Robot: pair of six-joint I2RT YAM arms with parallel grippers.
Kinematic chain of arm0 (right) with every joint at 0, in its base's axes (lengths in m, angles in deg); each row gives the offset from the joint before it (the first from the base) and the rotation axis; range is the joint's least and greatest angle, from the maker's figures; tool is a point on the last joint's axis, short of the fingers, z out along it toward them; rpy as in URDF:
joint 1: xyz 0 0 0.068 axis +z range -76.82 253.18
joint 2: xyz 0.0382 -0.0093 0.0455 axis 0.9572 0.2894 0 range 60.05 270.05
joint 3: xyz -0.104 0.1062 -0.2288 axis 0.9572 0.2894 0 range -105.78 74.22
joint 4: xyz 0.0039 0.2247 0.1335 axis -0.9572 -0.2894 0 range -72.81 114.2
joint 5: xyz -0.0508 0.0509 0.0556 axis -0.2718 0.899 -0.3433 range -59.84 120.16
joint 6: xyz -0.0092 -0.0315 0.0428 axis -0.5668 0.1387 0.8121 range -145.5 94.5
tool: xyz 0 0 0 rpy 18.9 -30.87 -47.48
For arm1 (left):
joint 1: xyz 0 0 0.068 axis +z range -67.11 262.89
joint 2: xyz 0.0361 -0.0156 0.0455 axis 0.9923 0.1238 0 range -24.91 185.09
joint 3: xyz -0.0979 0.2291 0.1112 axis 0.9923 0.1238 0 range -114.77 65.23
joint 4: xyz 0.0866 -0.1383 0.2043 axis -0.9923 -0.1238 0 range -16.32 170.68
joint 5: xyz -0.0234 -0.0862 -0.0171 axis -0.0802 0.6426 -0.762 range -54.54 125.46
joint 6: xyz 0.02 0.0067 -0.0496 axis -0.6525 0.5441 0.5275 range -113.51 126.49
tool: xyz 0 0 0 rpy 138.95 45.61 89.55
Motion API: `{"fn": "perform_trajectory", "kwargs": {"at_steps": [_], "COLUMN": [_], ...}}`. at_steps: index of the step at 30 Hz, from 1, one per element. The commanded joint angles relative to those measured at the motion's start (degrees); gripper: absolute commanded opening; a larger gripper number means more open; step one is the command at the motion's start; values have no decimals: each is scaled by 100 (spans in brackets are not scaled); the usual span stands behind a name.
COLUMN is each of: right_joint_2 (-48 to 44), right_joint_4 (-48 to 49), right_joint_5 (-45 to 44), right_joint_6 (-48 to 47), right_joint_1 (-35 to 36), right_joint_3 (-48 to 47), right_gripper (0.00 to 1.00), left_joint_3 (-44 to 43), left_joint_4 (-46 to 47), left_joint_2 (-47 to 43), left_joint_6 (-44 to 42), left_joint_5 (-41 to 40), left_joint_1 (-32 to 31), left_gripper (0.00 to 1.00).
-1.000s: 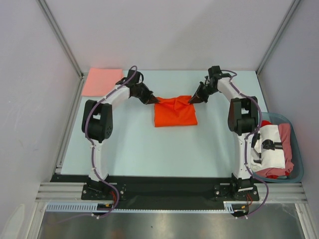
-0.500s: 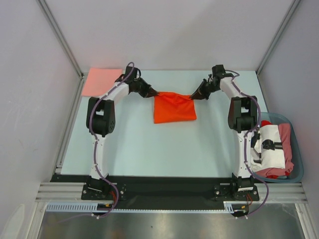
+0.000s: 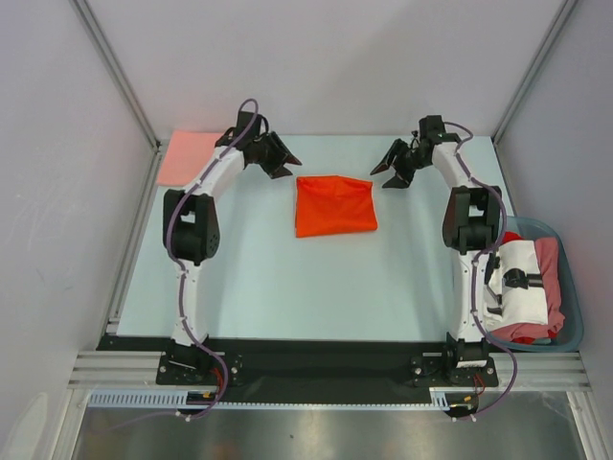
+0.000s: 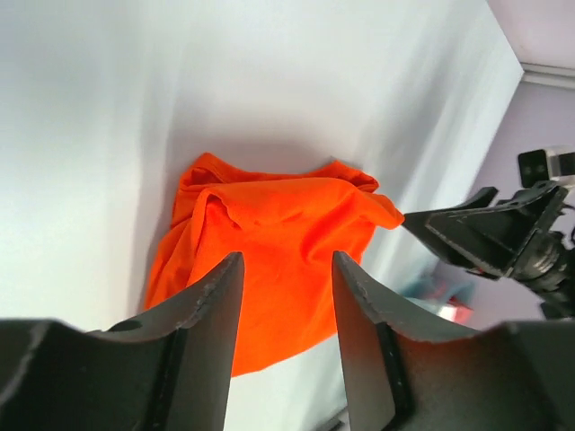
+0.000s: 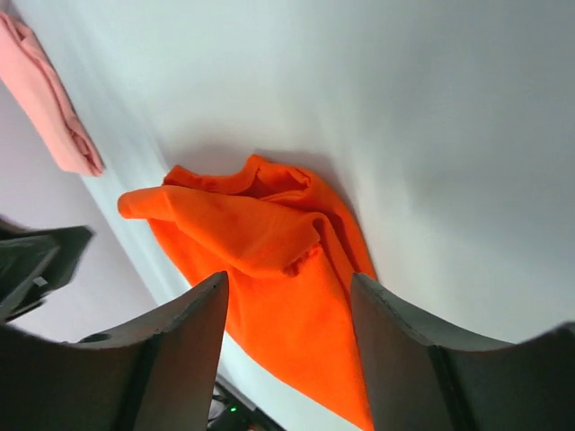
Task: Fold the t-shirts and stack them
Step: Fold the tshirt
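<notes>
Plainly folded, the orange-red t-shirt lies flat at the far middle of the table; the left gripper and right gripper hang spread and empty just off its far corners, seemingly leaving the fold undisturbed.

pale blue-green table, enclosed on three sides by plain matte grey-white wall panels. aluminium struts run up from both rear corners. a black strip borders the near edge, then a slotted aluminium rail and a brushed metal sheet. lighting: even, diffuse; shadows soft.
</notes>
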Motion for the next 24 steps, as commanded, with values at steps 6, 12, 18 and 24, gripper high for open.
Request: {"fn": "perform_trajectory", "kwargs": {"at_steps": [6,12,18,24], "right_joint_2": [-1496,-1744,-1445,-1190], "right_joint_4": [766,2654,3657,4466], "right_joint_5": [-327,-407,-494,-512], "right_joint_6": [-682,241,681,786], "right_joint_1": [486,864,978,891], "right_joint_3": [1291,2416,2794,3059], "right_gripper": [53,29,14,13], "left_joint_3": [900,1807,1912,1913], "left_joint_4": [782,2382,2945,3464], "left_joint_2": [-1455,-1236,-815,-393], "left_joint_6": [-1283,-563,-351,-263], "left_joint_5": [-183,819,943,979], "left_joint_1": [-456,-605,-650,-623], "left_gripper": [36,13,9,9]}}
